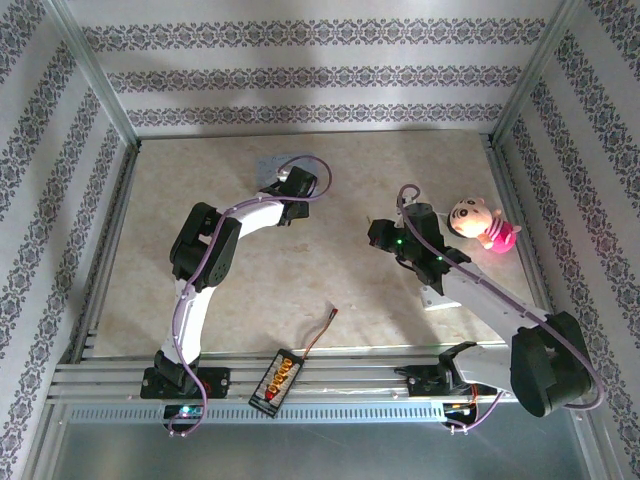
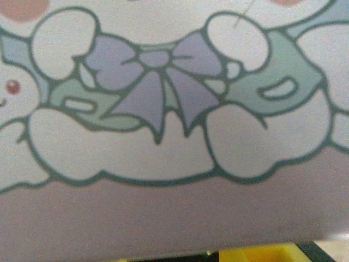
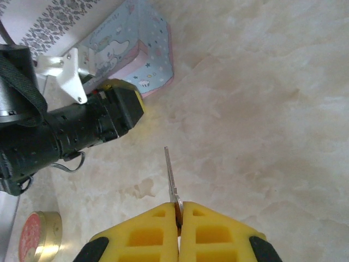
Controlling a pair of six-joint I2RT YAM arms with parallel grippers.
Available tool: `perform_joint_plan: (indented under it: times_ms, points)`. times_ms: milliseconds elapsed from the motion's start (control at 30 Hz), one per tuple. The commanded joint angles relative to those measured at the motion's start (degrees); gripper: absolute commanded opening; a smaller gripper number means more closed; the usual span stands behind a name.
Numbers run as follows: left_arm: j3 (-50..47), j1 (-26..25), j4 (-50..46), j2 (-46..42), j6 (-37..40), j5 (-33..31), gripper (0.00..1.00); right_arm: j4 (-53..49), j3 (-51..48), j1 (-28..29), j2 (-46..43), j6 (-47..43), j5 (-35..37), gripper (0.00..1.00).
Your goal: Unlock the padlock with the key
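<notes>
My right gripper [image 3: 179,210] is shut on the key [image 3: 171,174], whose thin silver blade sticks out forward above bare table. In the top view it [image 1: 380,235] hovers right of centre. My left gripper [image 1: 298,186] is pressed up against the pale-blue cartoon-print tin [image 1: 272,165] at the back. The tin's print [image 2: 158,93] sits very close to the left wrist camera, with one yellow fingertip [image 2: 262,254] at the bottom edge. From the right wrist I see the left gripper [image 3: 124,103] at the tin's [image 3: 131,49] near side; how its jaws stand is unclear. The padlock is hidden.
A pink-and-white plush toy [image 1: 482,226] lies at the right, close to the right arm. A black box with orange connectors and a red-tipped wire [image 1: 277,381] rests on the front rail. A small round tin [image 3: 37,236] sits by the left wall. Patterned walls enclose the table [image 1: 330,290].
</notes>
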Motion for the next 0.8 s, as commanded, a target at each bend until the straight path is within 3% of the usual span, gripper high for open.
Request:
perform_joint_plan:
  times_ms: [0,133,333,533,767]
  points:
    - [-1.1,0.6,-5.5,-3.4,-7.4,3.5,0.06,1.8,-0.4,1.4,1.2,-2.0,-0.9,0.00]
    - [-1.1,0.3,-13.6,-4.4,-17.3,4.6,0.01,3.7,-1.6,3.2,3.1,-1.9,-1.2,0.00]
    - [-5.4,-1.9,-15.1,-8.3,-24.7,6.9,0.03,5.4,-3.6,5.1,5.0,-1.3,-1.2,0.00]
    - [-8.8,-6.7,-16.3,-11.3,-27.5,4.7,0.03,5.4,-5.6,5.2,3.6,-1.3,-0.8,0.00]
    - [-5.2,-11.1,-19.8,-9.5,-25.2,5.8,0.06,5.3,-8.1,4.7,1.8,-1.7,-1.1,0.00]
